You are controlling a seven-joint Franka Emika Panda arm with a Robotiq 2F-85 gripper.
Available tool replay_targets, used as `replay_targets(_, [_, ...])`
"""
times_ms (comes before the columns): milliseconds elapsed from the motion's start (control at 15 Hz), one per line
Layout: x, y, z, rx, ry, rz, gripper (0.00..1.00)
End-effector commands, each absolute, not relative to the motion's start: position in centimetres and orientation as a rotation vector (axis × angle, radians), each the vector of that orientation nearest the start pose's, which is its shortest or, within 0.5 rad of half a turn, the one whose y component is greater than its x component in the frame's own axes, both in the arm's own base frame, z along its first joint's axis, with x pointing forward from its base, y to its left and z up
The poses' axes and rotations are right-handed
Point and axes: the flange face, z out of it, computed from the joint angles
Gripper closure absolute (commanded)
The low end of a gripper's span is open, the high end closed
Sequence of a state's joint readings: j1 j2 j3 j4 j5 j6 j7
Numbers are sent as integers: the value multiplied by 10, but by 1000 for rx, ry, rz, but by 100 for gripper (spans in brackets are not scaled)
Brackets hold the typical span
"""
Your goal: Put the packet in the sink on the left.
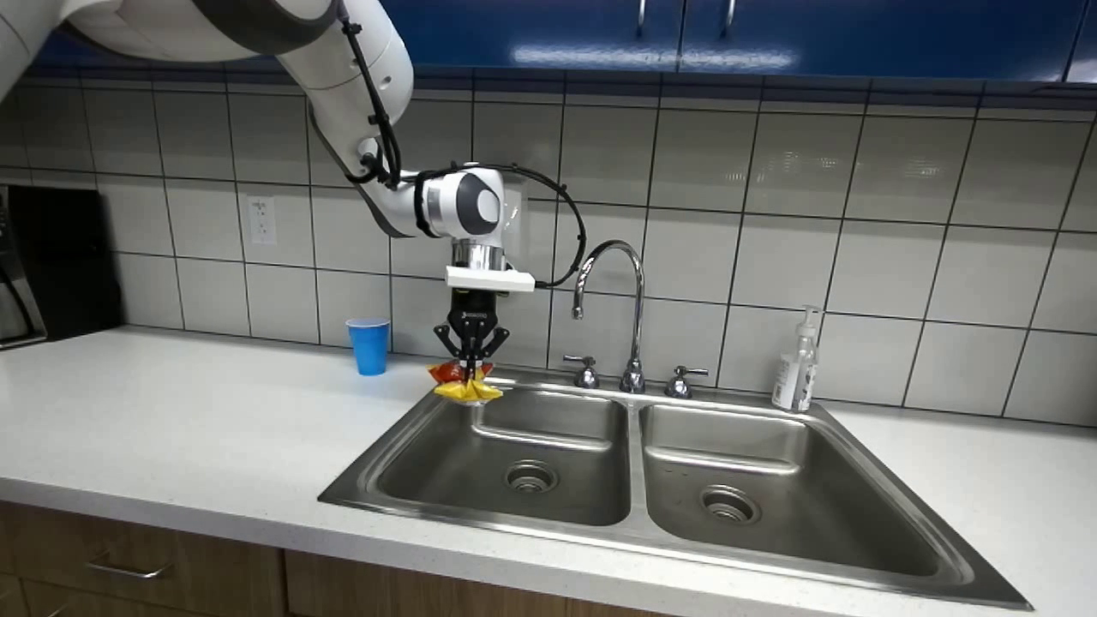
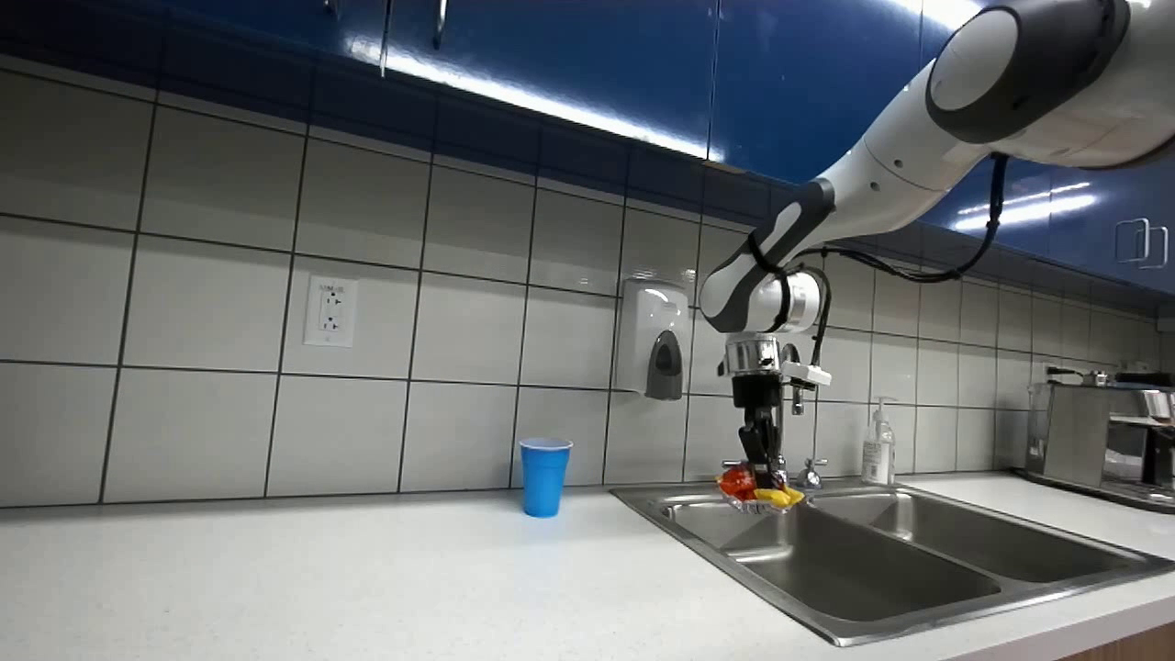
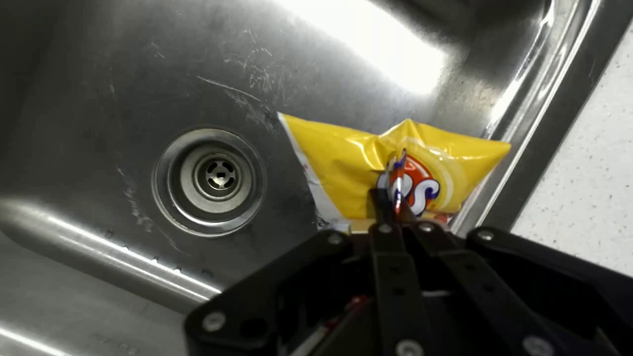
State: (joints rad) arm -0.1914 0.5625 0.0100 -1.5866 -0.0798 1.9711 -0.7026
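In the wrist view the packet (image 3: 356,168) is right of centre in the frame, glossy and creased: a white strip down its left edge, a broad yellow face, a round red emblem with white, blue-edged lettering partly covered by the gripper (image 1: 470,372), and yellow again at its right tip. A drain (image 3: 217,178) shows to the left of it, a counter (image 3: 583,188) to the right. In both exterior views a red part also shows beside the yellow.

In an exterior view the arm (image 1: 334,103) reaches in from the upper left, runs along the top, then bends down and right to the wrist. The gripper points straight down, narrow, its fingers pinching the packet's middle. They hold it over the upper left corner of the left basin (image 1: 454,467) of the sink (image 1: 353,484). In an exterior view a wall dispenser (image 2: 654,317) is left of the arm, which slopes down from the upper right.

In the wrist view the packet's long axis, as far as it shows, runs left to right across the frame, dipping slightly to the right. Its left end is a straight slanted edge facing the drain; its right end tapers to a point toward the counter.
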Motion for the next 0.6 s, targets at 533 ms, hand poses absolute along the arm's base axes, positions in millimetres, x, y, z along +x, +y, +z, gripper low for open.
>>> replay_targets(533, [661,-161,251,-2934,-873,377,100])
